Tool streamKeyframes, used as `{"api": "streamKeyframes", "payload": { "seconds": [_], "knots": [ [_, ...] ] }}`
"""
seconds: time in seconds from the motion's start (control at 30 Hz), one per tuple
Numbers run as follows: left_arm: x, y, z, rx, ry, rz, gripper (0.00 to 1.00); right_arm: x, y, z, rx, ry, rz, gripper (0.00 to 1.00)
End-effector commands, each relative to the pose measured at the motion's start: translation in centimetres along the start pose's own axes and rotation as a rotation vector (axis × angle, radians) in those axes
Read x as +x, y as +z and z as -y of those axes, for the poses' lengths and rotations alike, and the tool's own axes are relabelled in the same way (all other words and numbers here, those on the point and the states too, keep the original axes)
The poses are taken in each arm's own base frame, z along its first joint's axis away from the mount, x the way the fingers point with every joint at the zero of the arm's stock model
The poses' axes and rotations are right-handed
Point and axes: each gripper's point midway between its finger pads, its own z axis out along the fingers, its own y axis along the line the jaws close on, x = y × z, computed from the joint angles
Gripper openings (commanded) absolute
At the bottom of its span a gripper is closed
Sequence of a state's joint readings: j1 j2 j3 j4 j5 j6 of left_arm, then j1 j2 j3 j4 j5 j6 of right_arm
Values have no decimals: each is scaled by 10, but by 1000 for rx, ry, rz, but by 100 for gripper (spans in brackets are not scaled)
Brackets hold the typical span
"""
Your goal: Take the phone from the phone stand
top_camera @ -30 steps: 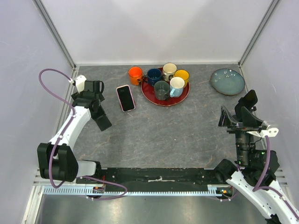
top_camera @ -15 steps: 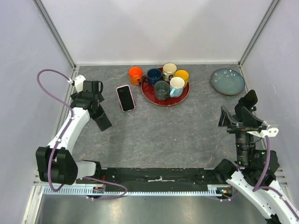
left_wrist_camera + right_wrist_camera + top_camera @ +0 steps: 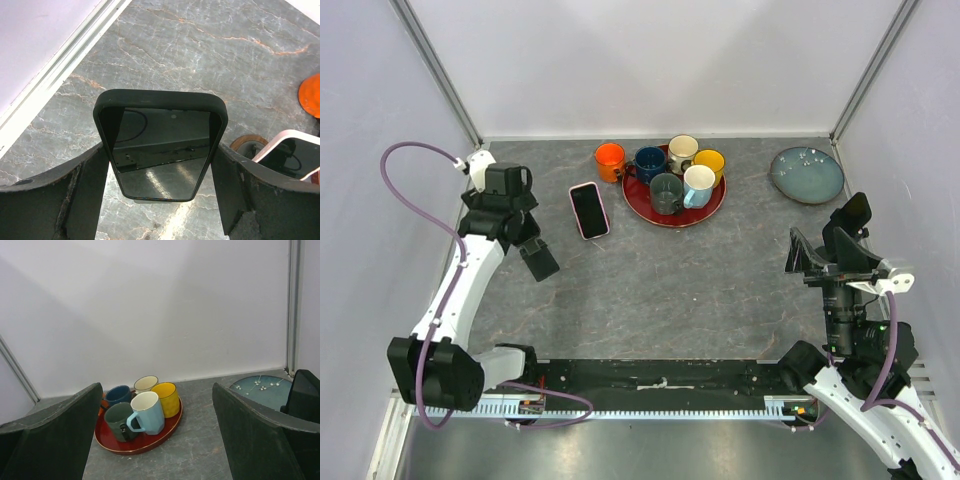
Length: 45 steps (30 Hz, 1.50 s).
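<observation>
A black phone (image 3: 160, 145) is held tilted with its dark screen up, above the left of the table (image 3: 538, 260). The stand under it is hidden. My left gripper (image 3: 160, 170) is closed on the black phone. Its fingers (image 3: 85, 195) flank the phone's lower part. In the top view the left gripper (image 3: 525, 240) hides most of the phone. My right gripper (image 3: 157, 440) is open and empty, raised at the right side (image 3: 828, 240), far from the phone.
A second phone in a pink case (image 3: 588, 210) lies flat right of the black one, also seen in the left wrist view (image 3: 295, 155), with a brown ring (image 3: 248, 145) beside it. At the back are an orange mug (image 3: 610, 158), a red tray (image 3: 710, 210) of mugs and a blue plate (image 3: 807, 175).
My left wrist has shifted a little to the left and back, and its purple cable has swung left. The black phone has risen with the left gripper. The right arm is almost still.
</observation>
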<state>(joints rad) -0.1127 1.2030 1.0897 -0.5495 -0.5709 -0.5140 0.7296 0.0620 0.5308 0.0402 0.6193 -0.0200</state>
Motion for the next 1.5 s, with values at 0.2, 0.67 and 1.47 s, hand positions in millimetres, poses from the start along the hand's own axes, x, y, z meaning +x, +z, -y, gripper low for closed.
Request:
{"api": "streamKeyframes", "payload": {
  "seconds": [0.2,0.67,1.47],
  "knots": [
    [-37,-48,48,328,76,-12,5,15,10,-48,-199,12,-89,98],
    [6,-122,79,635,60,-179,2,104,24,-158,-520,111,-595,98],
    [109,-196,173,936,-69,-390,2,218,-44,-272,-824,461,-857,86]
  ]
}}
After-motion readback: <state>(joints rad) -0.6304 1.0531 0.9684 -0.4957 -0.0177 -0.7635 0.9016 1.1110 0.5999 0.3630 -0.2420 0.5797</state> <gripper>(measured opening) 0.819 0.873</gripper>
